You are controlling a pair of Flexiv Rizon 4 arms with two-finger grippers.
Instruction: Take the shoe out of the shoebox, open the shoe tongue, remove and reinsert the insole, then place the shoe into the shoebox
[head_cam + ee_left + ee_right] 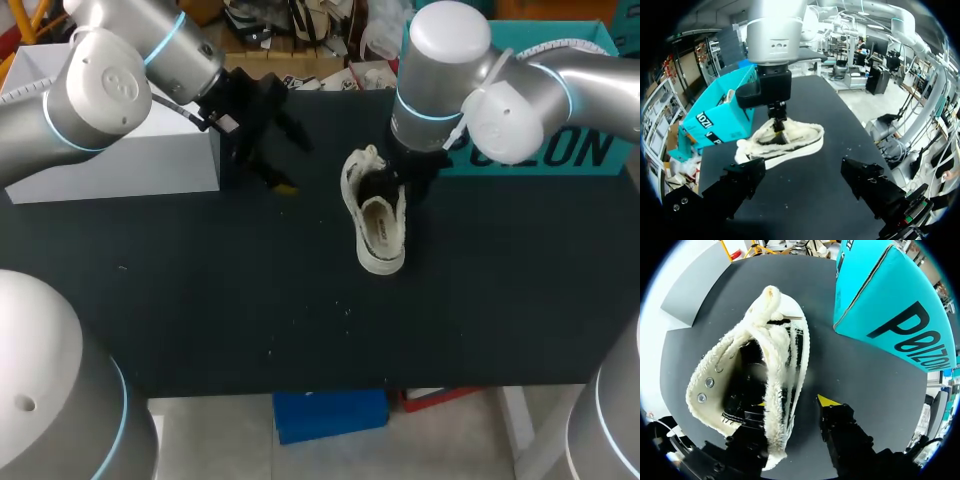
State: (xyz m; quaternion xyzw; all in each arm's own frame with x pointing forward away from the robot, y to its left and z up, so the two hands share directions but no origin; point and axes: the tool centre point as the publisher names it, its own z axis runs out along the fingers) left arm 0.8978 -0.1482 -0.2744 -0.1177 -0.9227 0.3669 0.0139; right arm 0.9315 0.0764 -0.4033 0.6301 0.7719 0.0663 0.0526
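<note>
**Q.** Where did the shoe point(378, 225) lie?

**A.** It rested sole down on the dark worktop point(250, 310), outside the teal shoebox point(545, 150), with its fleece-lined mouth facing up. It lay directly under the right pincer point(794, 402). The shoebox stood just beside that pincer and apart from the shoe.

**Q.** In what state was the right pincer?

**A.** It was parted, and it gripped nothing. One yellow-tipped finger point(827, 401) sat outside the shoe's side wall, with a strip of bare worktop between finger and wall. The other finger reached down inside the shoe's mouth. The fleece edge ran between the two fingers and was not pressed from both sides.

**Q.** And the left pincer point(802, 172)?

**A.** It was spread wide, with nothing between its dark fingers. It hung over the worktop. The shoe lay ahead of it and well apart, and the right pincer stood on the shoe's far side. A pale box point(120, 165) stood just beside the left pincer, on the side away from the shoe.
</note>
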